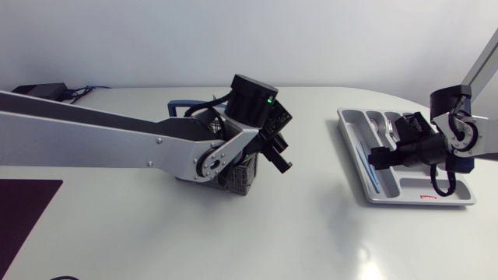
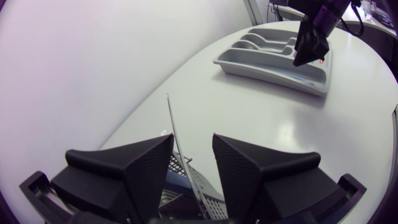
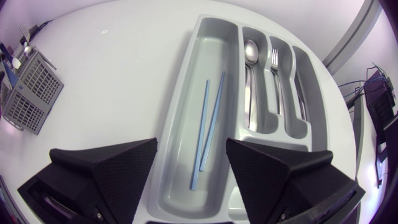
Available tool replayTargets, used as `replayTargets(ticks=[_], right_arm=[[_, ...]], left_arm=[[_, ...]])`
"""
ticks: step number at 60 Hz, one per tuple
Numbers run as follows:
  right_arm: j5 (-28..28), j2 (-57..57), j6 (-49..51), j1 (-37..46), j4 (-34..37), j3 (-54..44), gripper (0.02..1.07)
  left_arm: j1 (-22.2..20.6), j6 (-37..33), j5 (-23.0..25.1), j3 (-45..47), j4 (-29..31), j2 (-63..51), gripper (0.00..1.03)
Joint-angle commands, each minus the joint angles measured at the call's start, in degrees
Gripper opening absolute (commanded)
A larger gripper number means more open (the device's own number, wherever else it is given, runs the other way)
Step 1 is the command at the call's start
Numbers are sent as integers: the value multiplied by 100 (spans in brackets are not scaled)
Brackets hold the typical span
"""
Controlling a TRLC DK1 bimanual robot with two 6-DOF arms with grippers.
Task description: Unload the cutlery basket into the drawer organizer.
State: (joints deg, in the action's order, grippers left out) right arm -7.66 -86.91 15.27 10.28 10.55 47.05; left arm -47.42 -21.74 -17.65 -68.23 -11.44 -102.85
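Seen from the left wrist, the left gripper (image 2: 193, 140) has its two black wedge fingers standing apart; a thin silvery stick (image 2: 172, 115) rises between them, closer to one finger, and it is not pinched from both sides; just beneath the fingers is the grey mesh of the cutlery basket (image 1: 240, 177), from which the stick comes up; further ahead, across the white table (image 1: 311, 233), lies the grey drawer organizer (image 3: 189, 137).

Seen from the right wrist, the right gripper (image 3: 191, 142) hangs over the organizer's long compartment, its fingers spread wide with nothing between them; under the gap two light blue chopsticks (image 3: 201, 134) lie lengthwise, close together and slightly angled to each other; the next compartment holds a spoon (image 3: 250, 53), and the one beside that a fork (image 3: 273, 59); the basket stands well apart from the organizer, with some cutlery handles showing at its far end.

In the overhead view the basket sits just left of the frame's centre, partly hidden under the left arm (image 1: 117, 136), which comes in from the left edge as a long silver link; its gripper is just above the basket's right side; the organizer lies at the right of the frame, and the right arm (image 1: 478, 66) comes down from the upper right corner, its gripper over the tray's left half.
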Motion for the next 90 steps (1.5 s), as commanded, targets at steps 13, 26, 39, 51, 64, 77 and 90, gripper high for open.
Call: replayTargets(ticks=[13, 26, 39, 51, 64, 77, 90], right_arm=[[-34, 157, 3, -106, 53, -266, 85], [-34, 447, -68, -273, 106, -345, 85], [28, 605, -156, -475, 220, -363, 85], [54, 922, -279, -888, 273, -451, 88], [28, 1511, -305, -1433, 396, -477, 91], [-517, 2205, -323, -1942, 598, -504, 91], [-1721, 2732, -244, -2241, 897, -477, 91]], left_arm=[[5, -50, -107, -217, -201, -262, 7], [66, -24, -107, 213, -535, 142, 4], [224, 319, -46, 864, -956, 889, 3], [374, 504, 262, 1022, -983, 1698, 3], [453, 864, 596, 697, -429, 2480, 3], [506, 1365, 1229, 284, 406, 2946, 3], [848, 1743, 3083, -130, 1382, 2955, 3]])
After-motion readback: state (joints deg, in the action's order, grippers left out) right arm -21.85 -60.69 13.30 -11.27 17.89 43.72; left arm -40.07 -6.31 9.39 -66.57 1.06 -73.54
